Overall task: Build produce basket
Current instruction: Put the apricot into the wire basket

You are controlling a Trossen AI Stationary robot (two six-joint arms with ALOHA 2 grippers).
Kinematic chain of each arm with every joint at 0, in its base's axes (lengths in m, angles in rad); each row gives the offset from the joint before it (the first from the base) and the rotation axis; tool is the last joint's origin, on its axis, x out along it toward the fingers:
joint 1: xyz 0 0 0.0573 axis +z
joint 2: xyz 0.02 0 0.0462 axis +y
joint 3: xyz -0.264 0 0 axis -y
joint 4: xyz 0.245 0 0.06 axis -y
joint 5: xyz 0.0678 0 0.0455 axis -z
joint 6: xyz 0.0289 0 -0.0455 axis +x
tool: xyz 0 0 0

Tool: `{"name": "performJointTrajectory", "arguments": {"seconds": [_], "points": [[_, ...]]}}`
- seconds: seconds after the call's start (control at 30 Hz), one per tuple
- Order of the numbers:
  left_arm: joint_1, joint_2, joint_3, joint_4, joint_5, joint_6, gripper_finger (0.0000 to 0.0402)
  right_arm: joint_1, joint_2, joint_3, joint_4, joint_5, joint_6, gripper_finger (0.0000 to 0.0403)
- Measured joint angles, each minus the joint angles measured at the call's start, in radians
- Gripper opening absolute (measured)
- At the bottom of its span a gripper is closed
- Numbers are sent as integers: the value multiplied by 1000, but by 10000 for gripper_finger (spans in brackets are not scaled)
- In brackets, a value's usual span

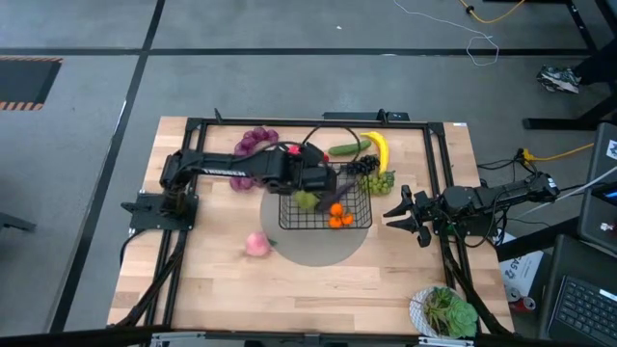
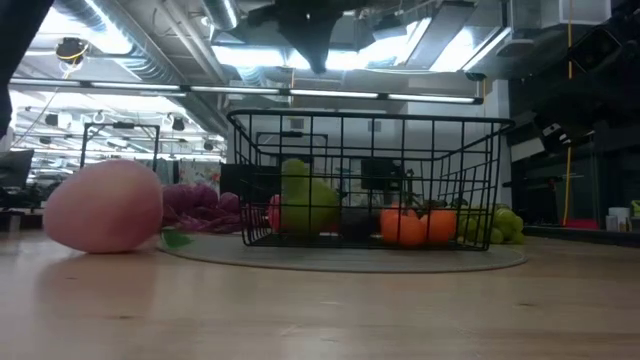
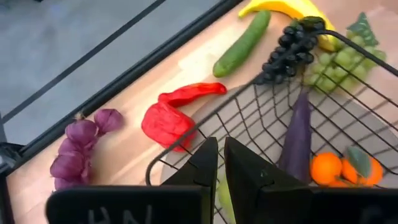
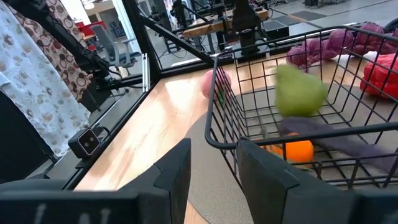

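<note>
Basket: we find the small square black wire-grid basket (image 1: 325,208) sitting on a grey round mat (image 1: 318,246) near the middle of the pale wooden counter (image 1: 212,289).
In the basket: a green pear (image 2: 305,200), a long dark purple eggplant (image 3: 297,134) and three oranges (image 1: 336,214) already lie inside.
Left pincer (image 3: 221,163): it hangs over the basket's 10 o'clock corner; the fingers stand almost together with only a thin slit between them, and we see nothing held.
Right pincer (image 1: 409,216): it waits just off the basket's 3 o'clock side, fingers spread apart and empty.
Still outside, far side: at the basket's 10 to 11 o'clock, a purple onion string (image 1: 255,142) and two red peppers (image 3: 171,115); at 1 o'clock, a green cucumber (image 1: 349,147), a yellow banana (image 1: 379,149), a dark grape bunch (image 1: 362,166) and a green grape bunch (image 1: 378,181).
Still outside, near side: a pink peach (image 1: 256,244) lies at 8 o'clock, a little apart from the basket.
Progress: we judge the task under halfway, with five pieces in and eight left.
Bystander: a white bowl of leafy greens (image 1: 445,311) stands at the counter's 5 o'clock corner.
</note>
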Motion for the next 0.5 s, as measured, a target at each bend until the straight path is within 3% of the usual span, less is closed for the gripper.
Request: {"name": "performJointTrajectory", "arguments": {"seconds": [0.5], "points": [[-96, 0, 0, -37, -15, -1, 40, 0, 0, 0, -1, -7, 2, 130]]}}
